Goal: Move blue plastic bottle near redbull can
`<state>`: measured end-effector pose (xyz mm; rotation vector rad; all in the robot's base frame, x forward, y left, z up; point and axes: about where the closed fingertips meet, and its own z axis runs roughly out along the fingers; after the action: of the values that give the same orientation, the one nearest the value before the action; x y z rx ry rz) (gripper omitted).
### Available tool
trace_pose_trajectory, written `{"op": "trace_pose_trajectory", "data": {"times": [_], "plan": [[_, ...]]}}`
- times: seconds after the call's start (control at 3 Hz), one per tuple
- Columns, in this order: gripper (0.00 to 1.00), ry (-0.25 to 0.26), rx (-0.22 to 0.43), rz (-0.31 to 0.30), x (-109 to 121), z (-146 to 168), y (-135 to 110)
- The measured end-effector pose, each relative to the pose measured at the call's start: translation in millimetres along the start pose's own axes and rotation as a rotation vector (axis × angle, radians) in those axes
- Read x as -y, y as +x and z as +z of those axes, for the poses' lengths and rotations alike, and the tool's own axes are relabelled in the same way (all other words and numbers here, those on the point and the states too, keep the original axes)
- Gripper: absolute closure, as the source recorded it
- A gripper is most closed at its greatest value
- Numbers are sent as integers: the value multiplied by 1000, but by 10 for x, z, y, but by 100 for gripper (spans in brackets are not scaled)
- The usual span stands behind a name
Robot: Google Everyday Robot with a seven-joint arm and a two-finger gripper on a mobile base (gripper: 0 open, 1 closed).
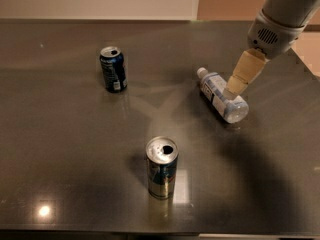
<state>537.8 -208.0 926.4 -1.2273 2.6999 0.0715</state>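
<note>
Blue plastic bottle (219, 99) lies centre-right, well apart from lower-centre redbull can (161, 168); gripper (234, 89) over it, grip unclear.

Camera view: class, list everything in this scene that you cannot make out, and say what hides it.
1. Blue plastic bottle: the gripper, low over its middle, covers part of its side. Whether they touch cannot be told.
2. Arm: cut off by the top edge of the camera view.
3. Redbull can and dark blue can: print too small to read.
</note>
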Motion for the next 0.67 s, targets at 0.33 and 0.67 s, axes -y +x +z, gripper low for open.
{"op": "trace_pose_trajectory", "data": {"times": [0.33,0.67], "plan": [[0,-12,-19,143,84,155,-61],[0,-20,-51,238,109,318,-83]]}}
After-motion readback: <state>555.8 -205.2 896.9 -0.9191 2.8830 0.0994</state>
